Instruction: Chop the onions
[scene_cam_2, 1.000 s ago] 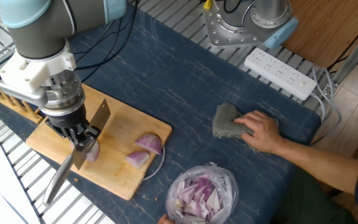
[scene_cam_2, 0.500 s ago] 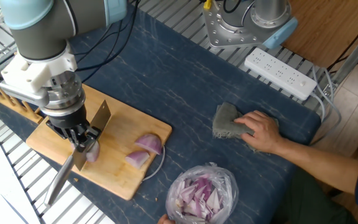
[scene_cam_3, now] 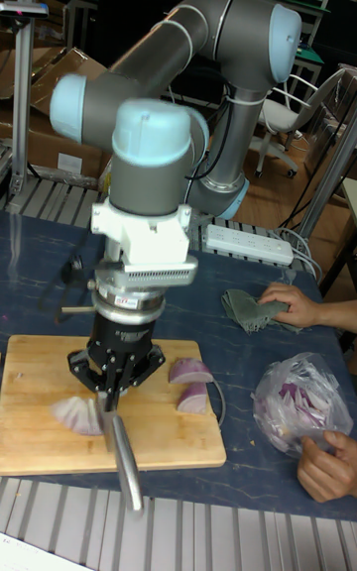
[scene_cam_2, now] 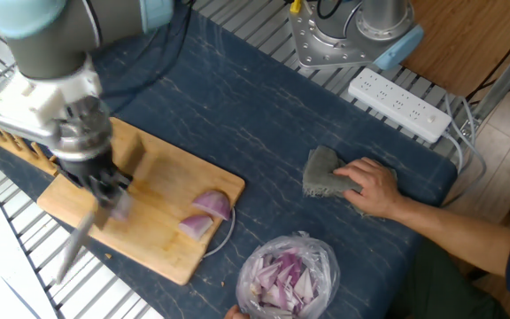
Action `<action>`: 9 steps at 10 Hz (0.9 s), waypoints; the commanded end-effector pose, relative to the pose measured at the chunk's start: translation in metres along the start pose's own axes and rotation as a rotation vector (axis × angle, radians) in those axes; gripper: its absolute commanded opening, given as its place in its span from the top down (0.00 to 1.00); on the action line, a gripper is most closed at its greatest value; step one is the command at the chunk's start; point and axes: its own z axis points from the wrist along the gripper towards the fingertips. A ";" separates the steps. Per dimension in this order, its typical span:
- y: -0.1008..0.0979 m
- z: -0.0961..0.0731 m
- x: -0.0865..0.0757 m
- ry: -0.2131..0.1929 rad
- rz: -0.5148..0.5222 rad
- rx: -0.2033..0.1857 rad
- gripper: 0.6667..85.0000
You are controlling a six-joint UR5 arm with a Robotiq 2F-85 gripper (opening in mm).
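Two red onion wedges lie at the right end of the wooden cutting board. In the tall fixed view they show as wedges, and a third onion piece lies on the board's left part, just left of the knife. My gripper is over the board's left part, shut on a knife. The knife's grey handle sticks out past the board's near edge. The blade is blurred by motion.
A clear plastic bag of chopped onion bits lies right of the board, held by a person's hand. Another hand rests on a grey cloth. A power strip sits at the back. A wooden rack stands left of the board.
My gripper has swung left with the knife over the board and is now motion-blurred. The two wedges, the bag and the person's hands have stayed put.
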 end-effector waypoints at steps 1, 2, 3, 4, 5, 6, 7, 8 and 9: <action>0.004 -0.030 -0.001 0.019 0.009 -0.033 0.99; 0.004 -0.032 -0.001 0.028 0.010 -0.018 0.99; 0.006 -0.032 -0.001 0.026 0.010 -0.029 0.99; 0.006 -0.031 -0.001 0.025 0.007 -0.032 0.99; 0.010 -0.030 -0.001 0.025 -0.001 -0.038 0.99; 0.016 -0.029 0.000 0.022 -0.014 -0.045 0.99; 0.019 -0.029 0.001 0.024 -0.053 -0.052 0.99; 0.019 -0.027 0.003 0.031 -0.076 -0.042 0.99; 0.016 -0.025 0.005 0.039 -0.091 -0.025 0.99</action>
